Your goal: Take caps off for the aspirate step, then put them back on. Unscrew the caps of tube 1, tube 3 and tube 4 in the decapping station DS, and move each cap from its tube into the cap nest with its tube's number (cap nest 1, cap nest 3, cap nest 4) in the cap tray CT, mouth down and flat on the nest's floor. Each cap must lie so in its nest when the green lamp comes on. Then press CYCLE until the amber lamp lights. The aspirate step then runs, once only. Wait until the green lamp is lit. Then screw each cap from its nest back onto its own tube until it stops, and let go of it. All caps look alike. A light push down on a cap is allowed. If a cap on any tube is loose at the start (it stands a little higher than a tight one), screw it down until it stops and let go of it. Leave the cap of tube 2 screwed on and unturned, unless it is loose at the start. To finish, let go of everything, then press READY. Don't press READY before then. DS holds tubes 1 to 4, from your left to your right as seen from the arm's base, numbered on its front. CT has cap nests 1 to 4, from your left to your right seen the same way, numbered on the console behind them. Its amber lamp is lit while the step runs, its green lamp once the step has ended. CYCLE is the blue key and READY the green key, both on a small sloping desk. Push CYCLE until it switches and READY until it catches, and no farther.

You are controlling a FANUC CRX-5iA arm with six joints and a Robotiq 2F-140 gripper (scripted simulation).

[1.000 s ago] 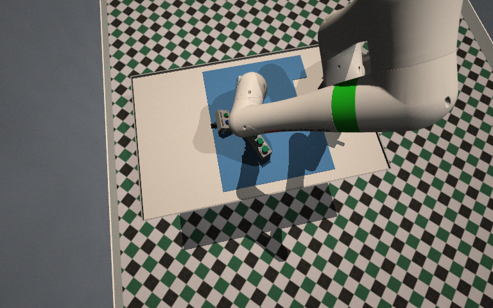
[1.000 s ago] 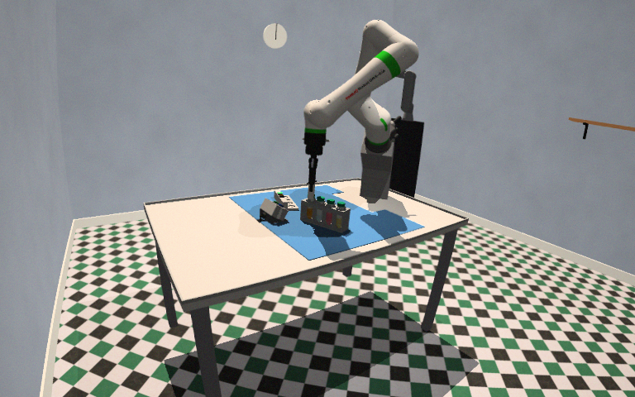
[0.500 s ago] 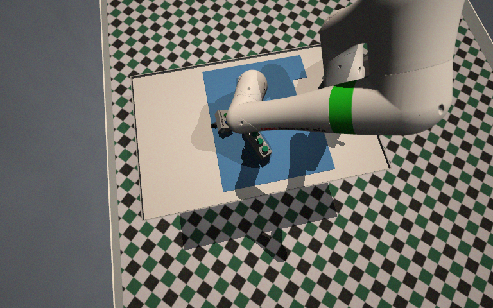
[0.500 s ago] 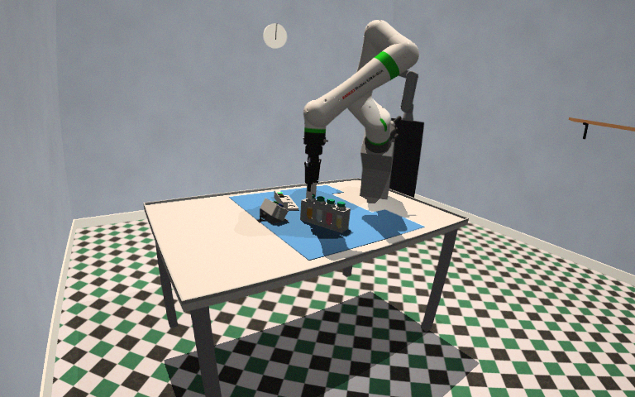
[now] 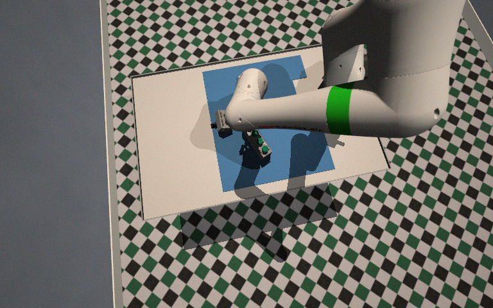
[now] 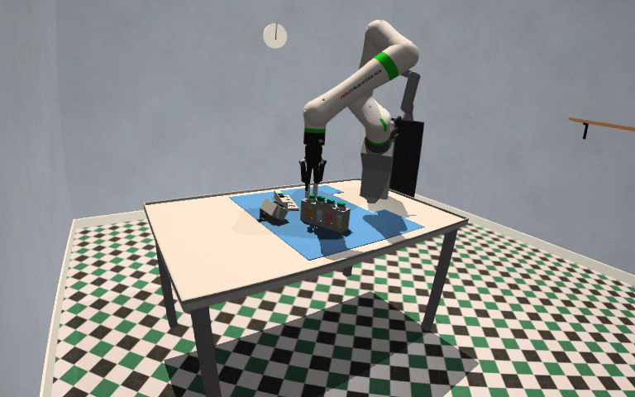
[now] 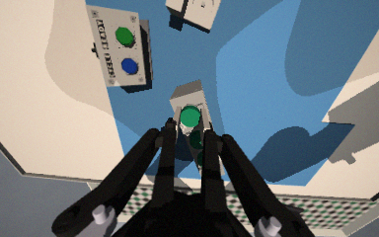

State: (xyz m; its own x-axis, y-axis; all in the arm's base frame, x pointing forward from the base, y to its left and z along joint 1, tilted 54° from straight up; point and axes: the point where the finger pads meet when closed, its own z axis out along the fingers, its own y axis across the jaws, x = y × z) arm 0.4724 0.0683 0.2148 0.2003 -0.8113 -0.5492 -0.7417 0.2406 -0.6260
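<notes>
Wrist view, far left: I see the sloping key desk [image 7: 111, 54] on the blue mat [image 7: 247, 74], with the green READY key [image 7: 124, 36] farther from the camera and the blue CYCLE key [image 7: 129, 66] nearer.
Cap tray: only a pale corner of the cap tray [image 7: 193, 14] shows at the far edge, right of the key desk and apart from it.
Decapping station: the grey decapping station [image 7: 188, 95] runs end-on under the tool, right of the key desk; I cannot read its numbers.
Gripped cap: one green cap [image 7: 189, 116] sits on the end tube of the row, between the two fingertips.
Gripper: the gripper [image 7: 189, 128] points down and is closed narrow on that cap, a dark finger [image 7: 169, 135] on its left and one on its right.
Other caps: two more green tops show in shadow behind the held one, partly hidden by the fingers.
Exterior view, left to right: key desk [image 6: 273, 209], cap tray [image 6: 287, 201], then the station [image 6: 325, 217] with four green caps on; the gripper [image 6: 312, 188] stands upright over the leftmost cap [image 6: 311, 195].
Top view: the arm [image 5: 283, 112] covers the held cap; three caps show to its right on the station [image 5: 262, 152].
Table: the table [image 6: 210, 234] carries everything on the mat.
</notes>
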